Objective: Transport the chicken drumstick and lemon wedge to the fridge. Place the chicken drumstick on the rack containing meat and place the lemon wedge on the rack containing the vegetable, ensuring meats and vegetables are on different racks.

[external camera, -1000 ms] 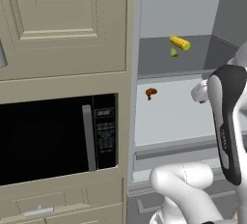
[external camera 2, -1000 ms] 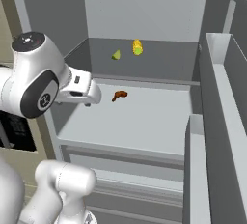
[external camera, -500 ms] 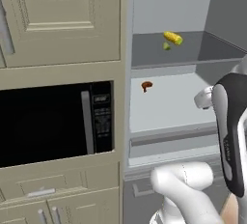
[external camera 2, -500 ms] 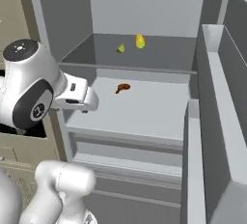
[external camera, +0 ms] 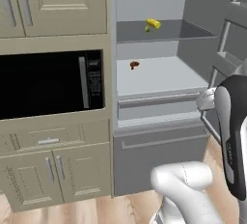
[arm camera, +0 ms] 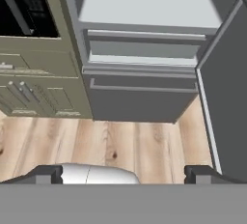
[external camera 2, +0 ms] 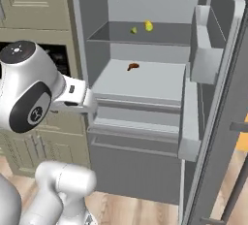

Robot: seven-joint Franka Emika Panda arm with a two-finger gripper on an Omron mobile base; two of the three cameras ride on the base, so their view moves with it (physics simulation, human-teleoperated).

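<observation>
Jaws fully spread, empty. Chicken drumstick on lower fridge rack: likely light, slick; pinch across thick meaty end. Lemon wedge above: soft.

No legible text, brand, number or sign appears anywhere in the kitchen. The microwave's control panel carries pale marks — too blurred and small to read as letters or figures. A round emblem on the robot arm's dark joint cap and faint light marks along the arm's dark link resolve into no readable characters either. Cabinet fronts, the fridge interior and its door shelves are plain — unlabelled.
</observation>
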